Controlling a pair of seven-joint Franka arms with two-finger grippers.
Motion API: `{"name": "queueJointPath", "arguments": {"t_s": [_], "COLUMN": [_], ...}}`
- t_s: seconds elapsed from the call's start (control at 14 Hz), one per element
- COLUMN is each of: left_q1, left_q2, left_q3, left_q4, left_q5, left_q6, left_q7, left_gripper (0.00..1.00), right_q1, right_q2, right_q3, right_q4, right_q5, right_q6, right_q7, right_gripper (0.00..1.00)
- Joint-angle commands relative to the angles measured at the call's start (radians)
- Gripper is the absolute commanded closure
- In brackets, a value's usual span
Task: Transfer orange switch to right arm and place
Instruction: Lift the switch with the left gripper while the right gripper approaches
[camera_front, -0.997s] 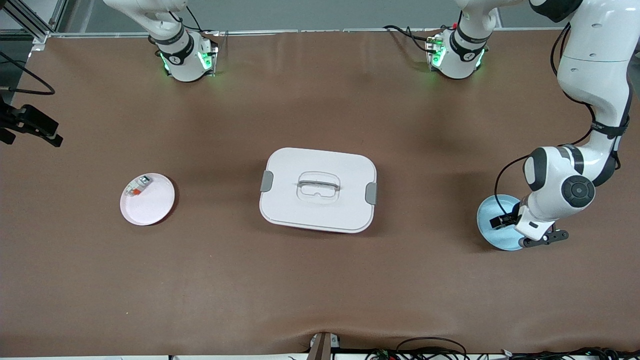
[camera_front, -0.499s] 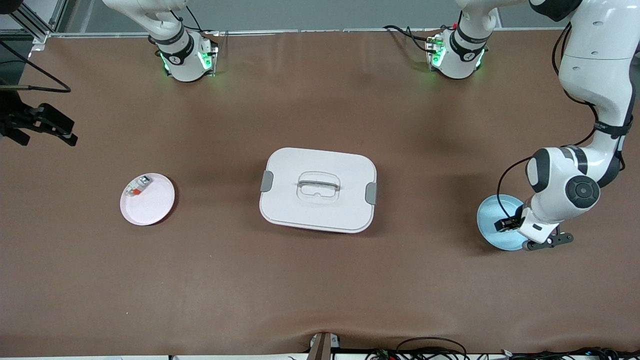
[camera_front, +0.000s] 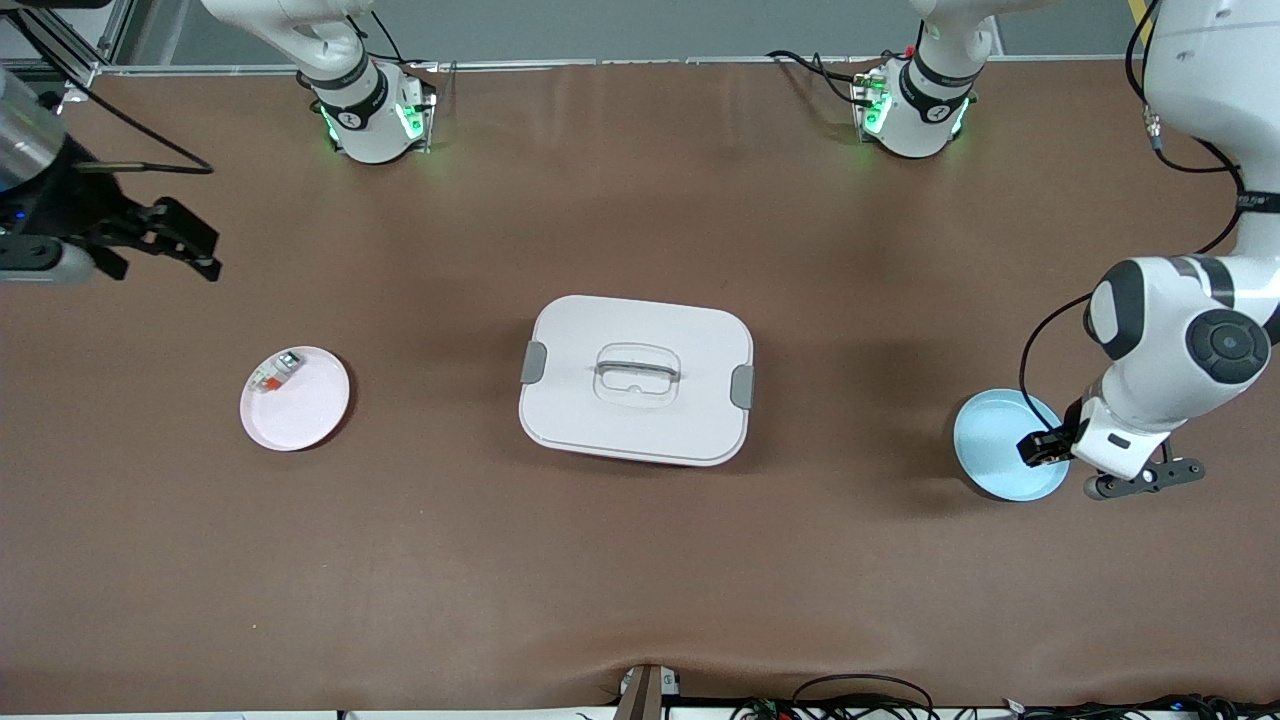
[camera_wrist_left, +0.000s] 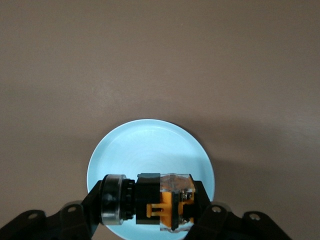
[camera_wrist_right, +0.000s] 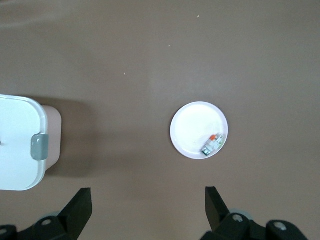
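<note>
The left gripper (camera_wrist_left: 150, 220), fingers now clamped on the orange switch (camera_wrist_left: 162, 201), is lifting it off the blue plate (camera_front: 990, 445) (pickup apparently done), while the right gripper (camera_front: 165, 240), fingers spread wide, is swinging in over the desk (camera_front: 640, 560) for the handover.

left gripper (camera_wrist_left: 150, 220) gripping orange switch (camera_wrist_left: 162, 202), blue plate (camera_wrist_left: 150, 150) beneath

Both arms wear glossy white shells with dark grey joint caps; black cables trail, seemingly clipped alongside.
</note>
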Motion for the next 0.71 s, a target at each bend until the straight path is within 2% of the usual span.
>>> {"name": "queueJointPath", "arguments": {"t_s": [0.0, 0.07, 0.21, 0.36, 0.64], "left_q1": [0.0, 0.0, 0.0, 0.0, 0.0], "left_q2": [-0.094, -0.117, -0.137, -0.14, -0.139], "left_q3": [-0.055, -0.071, -0.12, -0.161, -0.268], "left_q4": [-0.017, -0.009, 0.03, 0.079, 0.158], "left_q5": [0.006, 0.006, -0.032, -0.084, -0.189], "left_q6": [-0.089, -0.12, -0.202, -0.273, -0.353], "left_q7": [-0.033, -0.05, -0.087, -0.156, -0.308], "left_gripper": [1.0, 1.0, 1.0, 1.0, 1.0], "right_q1": [0.03, 0.03, 0.048, 0.097, 0.194], "right_q2": [0.001, 0.002, 0.002, 0.008, 0.005], "right_q3": [-0.009, -0.009, -0.007, -0.009, -0.007], "right_q4": [0.023, 0.02, 0.011, -0.007, -0.116], "right_q5": [0.134, 0.202, 0.27, 0.311, 0.371], "right_q6": [-0.026, -0.025, -0.012, 0.026, 0.205], "right_q7": [0.084, 0.101, 0.122, 0.148, 0.194], "right_gripper": [0.0, 0.0, 0.0, 0.0, 0.0]}}
